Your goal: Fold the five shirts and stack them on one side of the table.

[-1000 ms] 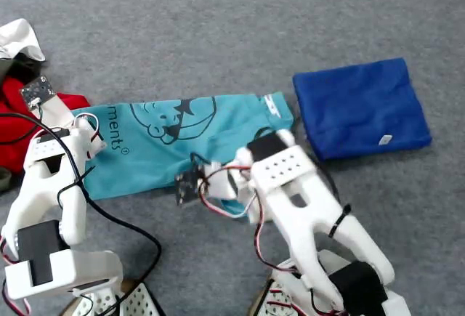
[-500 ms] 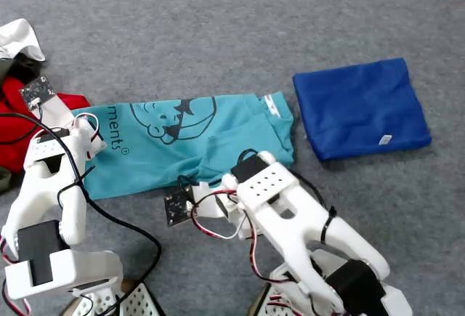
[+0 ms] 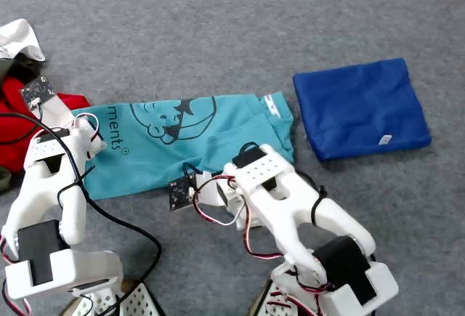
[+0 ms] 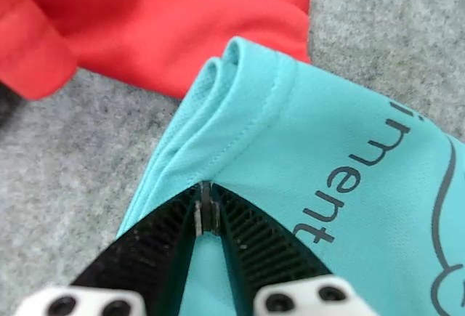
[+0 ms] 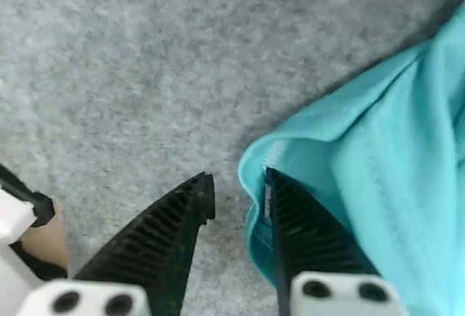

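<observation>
A teal shirt lies spread lengthwise across the middle of the grey table, partly folded. My left gripper sits at its left end. In the left wrist view that gripper is shut on the doubled hem of the teal shirt. My right gripper is low at the shirt's near edge. In the right wrist view it stands open, and the teal shirt's hem corner rests against one finger. A folded blue shirt lies at the right.
A red shirt lies crumpled at the left edge, seen just beyond the teal hem as the red shirt. A white shirt is bunched at the far left. Bare grey table stretches along the far side.
The right arm has come down at the teal shirt's near edge. The left arm has kept still, holding the hem.
</observation>
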Tool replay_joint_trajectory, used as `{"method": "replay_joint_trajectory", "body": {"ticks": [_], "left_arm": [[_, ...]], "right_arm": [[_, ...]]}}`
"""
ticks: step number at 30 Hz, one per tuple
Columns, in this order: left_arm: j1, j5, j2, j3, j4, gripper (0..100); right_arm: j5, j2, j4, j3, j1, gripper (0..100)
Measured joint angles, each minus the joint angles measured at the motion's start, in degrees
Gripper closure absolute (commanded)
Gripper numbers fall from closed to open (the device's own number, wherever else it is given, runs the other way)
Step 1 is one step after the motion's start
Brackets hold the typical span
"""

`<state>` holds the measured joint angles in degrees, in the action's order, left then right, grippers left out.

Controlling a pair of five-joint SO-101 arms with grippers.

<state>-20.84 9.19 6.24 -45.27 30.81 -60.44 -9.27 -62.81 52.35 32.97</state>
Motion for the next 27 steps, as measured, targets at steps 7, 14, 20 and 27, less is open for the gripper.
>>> {"method": "replay_joint_trajectory", "body": {"ticks": [7, 14, 20, 27], "left_arm": [[0.0, 0.0, 0.0, 0.0, 0.0, 98], [0.0, 0.0, 0.0, 0.0, 0.0, 98], [0.0, 0.0, 0.0, 0.0, 0.0, 98], [0.0, 0.0, 0.0, 0.0, 0.0, 98]], "right_arm": [[0.09, 0.88, 3.34, -0.79, -0.88, 99.5], [0.09, 0.88, 3.16, -4.13, -4.22, 99.6], [0.09, 0.97, -0.88, -12.22, -5.89, 99.6], [0.09, 8.26, -4.75, -24.35, -6.15, 99.6]]}}
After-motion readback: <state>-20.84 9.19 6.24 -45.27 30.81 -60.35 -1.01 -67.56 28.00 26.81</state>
